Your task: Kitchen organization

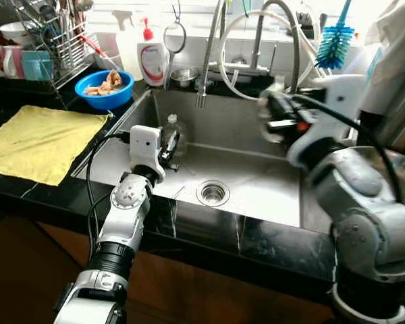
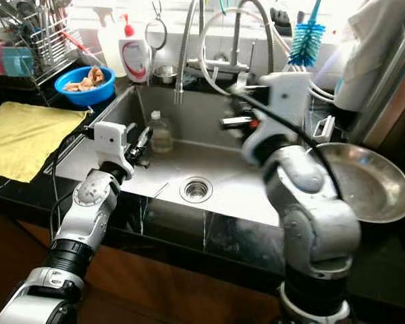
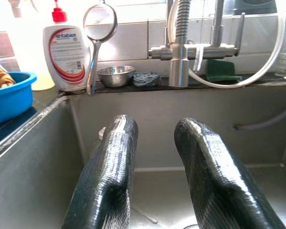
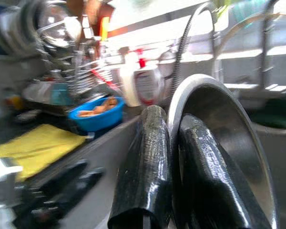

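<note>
Left eye view: the steel sink (image 1: 256, 185) fills the middle of the frame, its drain (image 1: 212, 193) low centre. The left gripper (image 1: 170, 146) sits left of centre over the basin, just beside a small clear bottle (image 1: 173, 128) standing near the back left corner. The right gripper (image 1: 273, 115) is blurred at upper right, above the basin. A yellow cloth (image 1: 40, 140) lies on the dark bench (image 1: 27, 196) at left; a blue bowl (image 1: 108, 89) of scraps is at upper left, beside a soap bottle (image 1: 152, 59).

Right eye view: a steel plate (image 2: 364, 181) lies at right on the bench, and a blue bottle brush (image 2: 306, 37) stands at upper right.

Left wrist view: the two black fingers (image 3: 109, 176) stand apart with nothing between them; the faucet (image 3: 179, 47) hangs at upper centre.

Right wrist view: the fingers (image 4: 145, 167) pinch the rim of a round metal dish (image 4: 238, 138), centre to right.
</note>
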Motion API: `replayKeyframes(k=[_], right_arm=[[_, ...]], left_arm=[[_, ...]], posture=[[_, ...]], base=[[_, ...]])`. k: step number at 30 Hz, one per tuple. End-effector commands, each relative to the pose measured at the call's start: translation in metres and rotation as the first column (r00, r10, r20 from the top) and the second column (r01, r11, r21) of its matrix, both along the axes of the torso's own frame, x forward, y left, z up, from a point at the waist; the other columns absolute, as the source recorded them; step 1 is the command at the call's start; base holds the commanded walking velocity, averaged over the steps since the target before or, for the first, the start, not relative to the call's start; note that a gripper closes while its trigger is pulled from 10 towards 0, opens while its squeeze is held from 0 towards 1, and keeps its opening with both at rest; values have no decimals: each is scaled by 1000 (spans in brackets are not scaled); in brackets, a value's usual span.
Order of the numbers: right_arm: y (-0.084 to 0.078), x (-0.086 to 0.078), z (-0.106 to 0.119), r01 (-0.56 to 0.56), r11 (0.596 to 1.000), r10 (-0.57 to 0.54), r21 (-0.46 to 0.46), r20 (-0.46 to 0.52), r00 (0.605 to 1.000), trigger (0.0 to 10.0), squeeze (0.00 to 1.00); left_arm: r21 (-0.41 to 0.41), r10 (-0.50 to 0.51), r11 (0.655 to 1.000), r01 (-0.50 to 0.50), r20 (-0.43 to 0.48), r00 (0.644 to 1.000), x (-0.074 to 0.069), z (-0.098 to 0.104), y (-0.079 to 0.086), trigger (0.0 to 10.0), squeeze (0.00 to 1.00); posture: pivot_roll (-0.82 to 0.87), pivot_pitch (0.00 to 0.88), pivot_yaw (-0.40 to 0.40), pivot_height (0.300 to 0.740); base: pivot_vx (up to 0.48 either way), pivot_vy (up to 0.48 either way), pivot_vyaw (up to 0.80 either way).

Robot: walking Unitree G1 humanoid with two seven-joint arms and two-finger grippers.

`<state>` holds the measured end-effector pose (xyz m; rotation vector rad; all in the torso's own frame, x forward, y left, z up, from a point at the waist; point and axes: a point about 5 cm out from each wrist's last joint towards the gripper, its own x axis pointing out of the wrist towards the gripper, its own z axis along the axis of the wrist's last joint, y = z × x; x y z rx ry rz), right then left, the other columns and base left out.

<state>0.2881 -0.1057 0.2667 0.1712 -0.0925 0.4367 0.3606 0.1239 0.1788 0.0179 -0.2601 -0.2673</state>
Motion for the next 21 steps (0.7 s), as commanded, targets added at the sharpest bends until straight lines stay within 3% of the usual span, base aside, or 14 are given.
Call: replayKeyframes(k=[1, 2, 3, 6, 8, 10, 21], right_arm=[[14, -3, -12, -121, 992, 122, 17, -46, 991, 10000, 0], [14, -3, -12, -121, 992, 122, 17, -46, 991, 10000, 0], [26, -9, -27, -225, 974, 222, -10, -100, 970, 10000, 0], [27, -8, -39, -225, 974, 221, -11, -149, 964, 10000, 0], [23, -5, -46, -201, 980, 197, -6, -177, 964, 10000, 0], [4, 5, -65, -116, 993, 113, 0, -245, 963, 10000, 0], [-25, 27, -79, 56, 998, -43, 36, -283, 958, 10000, 0]], left_arm=[[11, 18, 1000, -18, 5, 1000, 2, 1, 5, 10000, 0], [11, 18, 1000, -18, 5, 1000, 2, 1, 5, 10000, 0], [21, 18, 1000, -18, 6, 1000, 2, 1, 6, 10000, 0], [25, 17, 1000, -17, 6, 1000, 2, 0, 6, 10000, 0], [25, 19, 1000, -19, 6, 1000, 2, 0, 6, 10000, 0], [26, 27, 999, -27, 2, 1000, 2, -1, 9, 10000, 0], [31, 33, 999, -33, -5, 999, 2, -3, 9, 10000, 0]], posture=[[-51, 0, 45, 740], [-51, 0, 45, 740], [-52, 0, 45, 740], [-51, 0, 43, 740], [-51, 0, 41, 740], [-54, 0, 38, 740], [-53, 0, 37, 740]], base=[[0, 0, 0], [0, 0, 0], [0, 0, 0], [0, 0, 0], [0, 0, 0], [0, 0, 0], [0, 0, 0]])
